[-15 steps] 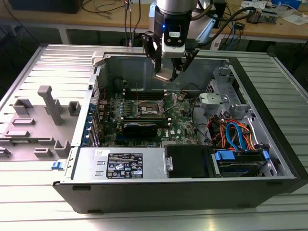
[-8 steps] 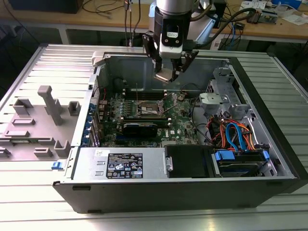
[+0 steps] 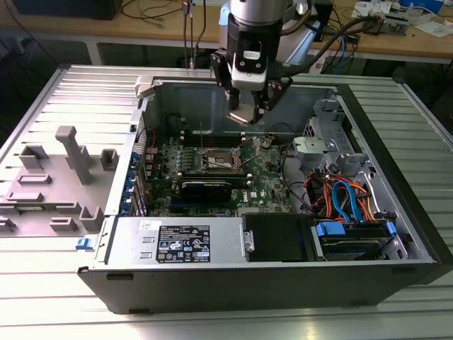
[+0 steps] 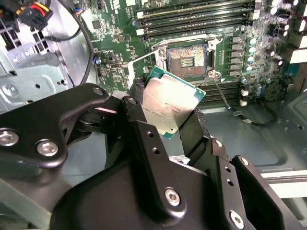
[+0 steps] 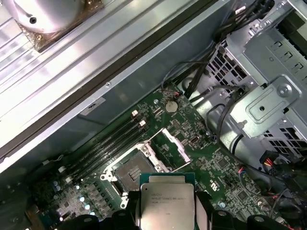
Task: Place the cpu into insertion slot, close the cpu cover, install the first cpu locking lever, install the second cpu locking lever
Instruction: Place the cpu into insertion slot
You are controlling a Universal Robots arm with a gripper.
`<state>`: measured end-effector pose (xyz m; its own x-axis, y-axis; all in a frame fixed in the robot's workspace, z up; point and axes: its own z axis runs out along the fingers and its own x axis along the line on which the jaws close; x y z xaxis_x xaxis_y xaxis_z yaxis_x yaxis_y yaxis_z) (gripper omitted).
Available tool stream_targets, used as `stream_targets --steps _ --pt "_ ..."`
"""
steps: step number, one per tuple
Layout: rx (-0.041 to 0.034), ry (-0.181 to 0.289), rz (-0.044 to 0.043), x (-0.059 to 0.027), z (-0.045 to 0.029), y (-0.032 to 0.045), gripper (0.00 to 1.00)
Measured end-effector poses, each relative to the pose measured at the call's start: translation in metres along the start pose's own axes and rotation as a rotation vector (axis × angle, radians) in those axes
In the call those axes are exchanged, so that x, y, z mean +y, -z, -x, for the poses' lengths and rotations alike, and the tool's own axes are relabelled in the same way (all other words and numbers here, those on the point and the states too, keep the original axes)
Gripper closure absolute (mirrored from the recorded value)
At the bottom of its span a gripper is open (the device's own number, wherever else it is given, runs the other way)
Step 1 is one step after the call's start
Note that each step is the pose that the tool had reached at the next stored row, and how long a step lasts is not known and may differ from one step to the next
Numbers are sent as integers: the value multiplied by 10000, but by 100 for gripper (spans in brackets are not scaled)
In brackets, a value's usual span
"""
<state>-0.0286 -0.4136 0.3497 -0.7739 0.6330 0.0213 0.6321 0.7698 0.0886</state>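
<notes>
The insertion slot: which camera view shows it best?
The second wrist view: the insertion slot is close and unobstructed, beyond the cpu. The first wrist view shows it obliquely; in the exterior view it is far off.

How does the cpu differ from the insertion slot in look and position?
The cpu has a dull silver top edged in green, while the insertion slot shows a dark centre inside a silver rim. The cpu is held at a tilt above the board in the gripper, whereas the insertion slot lies flat on the green motherboard, uncovered and empty. Both are square and look about the same size.
</notes>
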Motion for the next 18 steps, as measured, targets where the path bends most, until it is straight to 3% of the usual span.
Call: stream_targets --steps 2,6,12,18 --pt "-59 -736 10 -1 1 -15 46" --pt "-69 -1468 -22 -4 0 -34 46" --pt "-64 -1974 -62 -11 2 -115 46" --pt "-89 -2794 -99 -20 3 -212 46"
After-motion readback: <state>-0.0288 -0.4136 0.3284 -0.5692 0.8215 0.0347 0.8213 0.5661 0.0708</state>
